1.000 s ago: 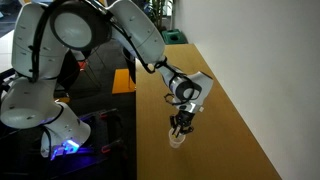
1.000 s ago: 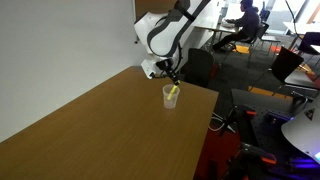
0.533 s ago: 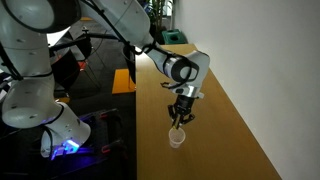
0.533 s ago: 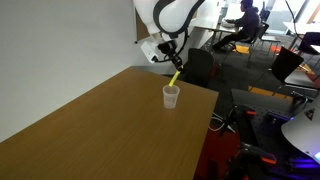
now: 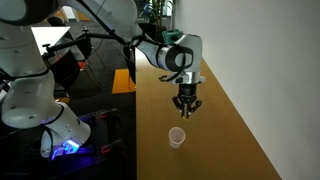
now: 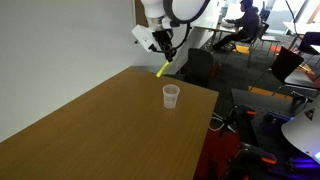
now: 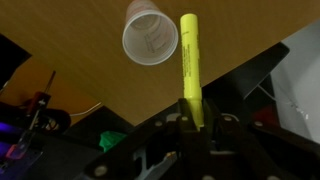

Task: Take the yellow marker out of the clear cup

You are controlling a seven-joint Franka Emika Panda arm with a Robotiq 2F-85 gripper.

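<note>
My gripper (image 7: 192,118) is shut on the yellow marker (image 7: 189,60) and holds it in the air, well above the table. The marker hangs down from the fingers in an exterior view (image 6: 163,68); in an exterior view the gripper (image 5: 186,106) hides most of it. The clear cup (image 7: 150,38) stands upright and empty on the wooden table, below and beside the marker's tip. It shows in both exterior views (image 5: 177,137) (image 6: 171,96), near the table's edge.
The wooden table (image 6: 100,130) is bare around the cup. A white wall (image 5: 270,60) runs along its far side. Past the table's edge are office chairs (image 6: 285,65), cables and a blue-lit robot base (image 5: 68,145).
The gripper has risen with the yellow marker, lifting it fully out of the cup. The cup stays in place on the table.
</note>
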